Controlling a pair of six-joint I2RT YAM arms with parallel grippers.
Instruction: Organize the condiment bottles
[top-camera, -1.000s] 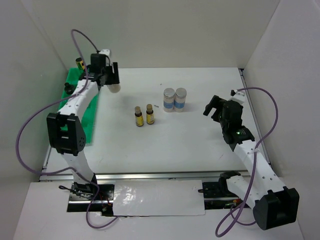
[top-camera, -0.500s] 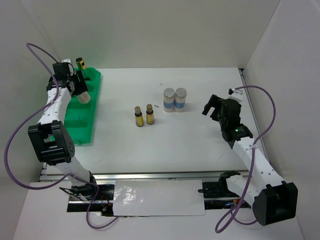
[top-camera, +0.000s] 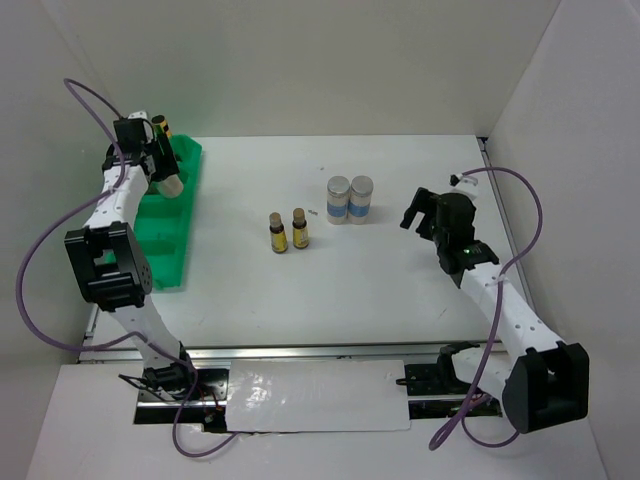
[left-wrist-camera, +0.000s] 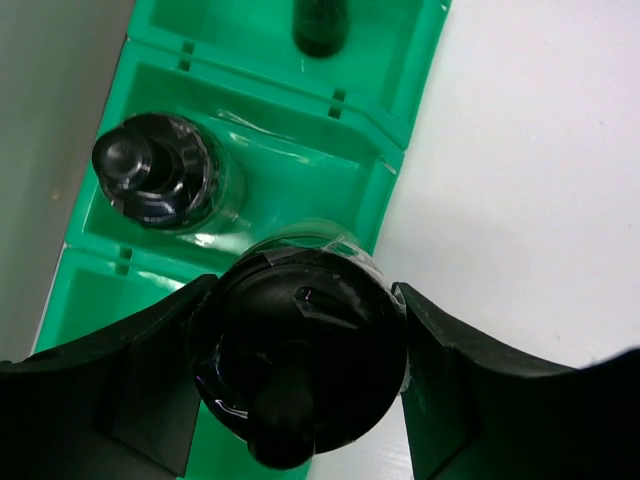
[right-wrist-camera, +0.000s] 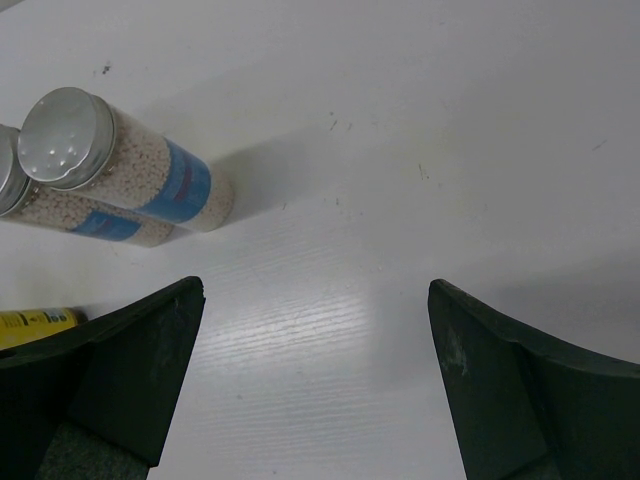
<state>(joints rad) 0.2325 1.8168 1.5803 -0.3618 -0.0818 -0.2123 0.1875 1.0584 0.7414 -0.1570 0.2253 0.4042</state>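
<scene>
The left fingers (left-wrist-camera: 140, 400) were clamped on a clear black-capped bottle (left-wrist-camera: 300, 345), one on each side just below the cap. Its long axis ran at a slant, with the cap pointing up at the wrist camera. Its bottom hung over the right wall of the green tray (top-camera: 170, 250), which hugged the left edge of the worktop (top-camera: 380, 290) by the side wall. We couldn't tell if it touched the tray.

In the compartment under it another black-capped bottle (left-wrist-camera: 155, 180) stood upright toward the left side, with green floor showing beside it. One compartment further back stood a yellow-labelled bottle (top-camera: 160, 126).

Two amber bottles (top-camera: 277, 235) stood upright mid-worktop, well apart from the tray. Two silver-lidded jars (top-camera: 339, 200) stood touching each other just beyond them. The right fingers (right-wrist-camera: 110, 380) were spread wide with nothing between them, hovering near the jars.
</scene>
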